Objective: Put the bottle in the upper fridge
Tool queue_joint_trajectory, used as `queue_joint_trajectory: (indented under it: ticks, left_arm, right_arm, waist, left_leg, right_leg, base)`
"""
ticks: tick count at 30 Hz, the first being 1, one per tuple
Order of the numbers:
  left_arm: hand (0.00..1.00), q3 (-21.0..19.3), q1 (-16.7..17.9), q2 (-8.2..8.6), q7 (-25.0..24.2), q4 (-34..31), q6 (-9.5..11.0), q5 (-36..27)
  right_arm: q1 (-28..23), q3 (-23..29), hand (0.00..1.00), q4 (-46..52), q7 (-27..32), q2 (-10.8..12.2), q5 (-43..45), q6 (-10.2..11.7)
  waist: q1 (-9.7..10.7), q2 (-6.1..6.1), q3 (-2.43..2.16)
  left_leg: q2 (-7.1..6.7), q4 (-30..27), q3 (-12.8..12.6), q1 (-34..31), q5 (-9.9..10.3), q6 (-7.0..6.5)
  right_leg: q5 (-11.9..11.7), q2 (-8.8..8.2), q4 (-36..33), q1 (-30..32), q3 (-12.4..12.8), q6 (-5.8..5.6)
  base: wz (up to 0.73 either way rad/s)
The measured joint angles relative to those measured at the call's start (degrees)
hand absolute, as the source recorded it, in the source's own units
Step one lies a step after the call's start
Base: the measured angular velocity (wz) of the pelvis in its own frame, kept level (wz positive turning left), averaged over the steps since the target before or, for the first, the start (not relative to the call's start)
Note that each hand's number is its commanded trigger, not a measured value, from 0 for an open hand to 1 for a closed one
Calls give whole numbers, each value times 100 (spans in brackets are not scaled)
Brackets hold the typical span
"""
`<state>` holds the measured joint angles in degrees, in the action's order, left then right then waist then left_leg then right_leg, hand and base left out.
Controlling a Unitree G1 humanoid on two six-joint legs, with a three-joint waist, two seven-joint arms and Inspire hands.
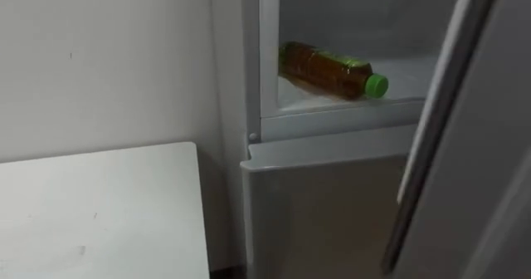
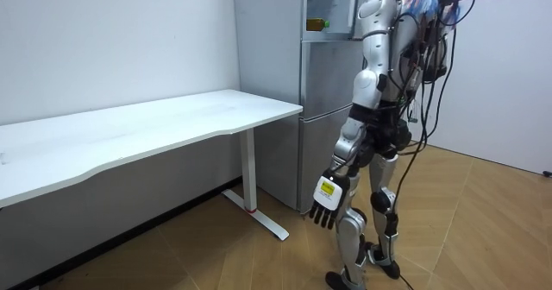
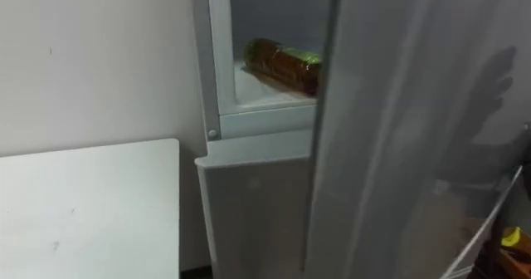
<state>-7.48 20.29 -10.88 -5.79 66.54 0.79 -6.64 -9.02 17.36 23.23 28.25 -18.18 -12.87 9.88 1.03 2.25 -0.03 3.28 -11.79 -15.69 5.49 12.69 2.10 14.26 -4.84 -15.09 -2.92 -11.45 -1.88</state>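
A brown bottle (image 1: 328, 70) with a green cap lies on its side on the shelf of the upper fridge compartment (image 1: 348, 117), cap toward the right. In the right eye view the half-open upper door (image 3: 398, 146) covers its cap end. My left hand (image 2: 329, 202) hangs by my thigh with straight fingers, holding nothing, well below the bottle (image 2: 316, 23). I stand right in front of the fridge (image 2: 323, 109).
The upper door's edge (image 1: 452, 105) stands close before me on the right. The lower fridge door (image 1: 323, 212) is closed. A white table (image 1: 99, 212) stands to my left against the wall, next to the fridge.
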Motion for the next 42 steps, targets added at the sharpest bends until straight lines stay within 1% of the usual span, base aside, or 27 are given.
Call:
queue_joint_trajectory:
  ticks: [3,5,11,14,16,17,18,21,22,23,25,30,36,38,41,42]
  left_arm:
    - [0,4,-30,0,0,1,0,0]
    - [0,4,-96,0,-6,1,5,0]
    - [0,58,-107,-2,-2,1,7,-5]
    - [0,99,-113,2,3,23,6,-4]
    - [0,99,-157,2,5,66,6,-4]
    - [0,99,-179,2,5,92,7,-5]
    - [0,121,-199,2,5,102,7,-22]
    - [0,326,-219,2,-5,87,7,-29]
    - [0,355,-256,8,-18,93,-2,-12]
    - [0,382,-266,7,-37,92,-2,-9]
    - [0,451,-315,3,-101,91,-3,0]
    - [0,540,-304,-5,-150,81,-3,-1]
    - [0,542,-288,-8,-221,83,-2,-2]
    - [0,543,-283,-11,-224,84,-3,-1]
    - [0,543,-259,-12,-230,85,-3,-1]
    - [0,543,-253,-12,-233,85,-3,-1]
  right_arm:
    - [5,-239,0,1,-213,4,11,0]
    - [6,-302,0,1,-423,4,17,0]
    - [14,-408,0,3,-683,3,21,0]
    - [109,-600,0,2,-822,3,23,-2]
    - [197,-730,0,2,-859,3,25,-2]
    - [208,-740,0,2,-884,4,24,-2]
    - [213,-753,0,1,-950,4,23,-2]
    - [213,-984,0,2,-1039,5,25,0]
    - [217,-1022,0,2,-1012,40,69,13]
    - [218,-1020,0,2,-1012,48,71,11]
    - [218,-1057,0,2,-1040,54,75,10]
    - [218,-1116,0,2,-1047,78,158,10]
    - [218,-1128,0,2,-1052,104,179,9]
    - [217,-1149,0,2,-1053,112,179,7]
    - [213,-1174,0,2,-1070,142,179,0]
    - [213,-1179,0,2,-1082,160,179,0]
  waist:
    - [-12,-10,-20]
    - [-53,-13,-20]
    - [-160,-2,-12]
    - [-179,6,-3]
    - [-189,31,16]
    - [-222,37,26]
    - [-270,15,30]
    - [-279,27,53]
    - [-282,25,61]
    - [-286,25,60]
    - [-278,19,59]
    - [-279,-5,45]
    - [-279,-4,32]
    - [-278,0,21]
    - [-279,0,-17]
    - [-279,0,-23]
  left_leg:
    - [1,-10,1,-2,0,0]
    - [3,-27,1,-11,0,0]
    - [11,-100,15,-61,0,0]
    - [15,-105,16,-68,0,0]
    - [16,-112,17,-71,0,0]
    - [16,-115,17,-72,0,0]
    - [19,-129,17,-74,1,0]
    - [22,-123,28,-84,1,0]
    - [22,-122,28,-90,1,0]
    - [22,-119,28,-90,1,0]
    - [21,-101,27,-86,1,0]
    - [22,-93,26,-77,1,0]
    - [23,-94,26,-77,1,0]
    - [23,-95,26,-76,1,0]
    - [23,-95,27,-70,1,-1]
    - [25,-95,27,-67,1,0]
  right_leg:
    - [-1,0,6,-3,5,1]
    - [-2,0,10,-3,5,2]
    - [-5,0,22,-8,-7,7]
    - [-8,2,21,-3,-10,12]
    - [-10,2,22,-5,-10,14]
    - [-12,2,24,-8,-10,13]
    - [-23,3,36,-18,-12,13]
    - [-26,1,39,-20,-33,12]
    - [-27,1,39,-15,-32,11]
    - [-27,1,38,-15,-31,10]
    - [-31,4,38,-10,-28,8]
    - [-37,7,39,-12,-24,9]
    - [-39,8,37,-14,-28,11]
    - [-40,8,37,-15,-29,11]
    - [-44,8,35,-20,-30,13]
    - [-49,8,31,-25,-33,14]
  base:
    - [0]
    - [0]
    - [2]
    - [0]
    - [0]
    - [0]
    - [0]
    - [1]
    - [0]
    - [0]
    - [0]
    - [0]
    - [0]
    - [0]
    - [0]
    - [0]
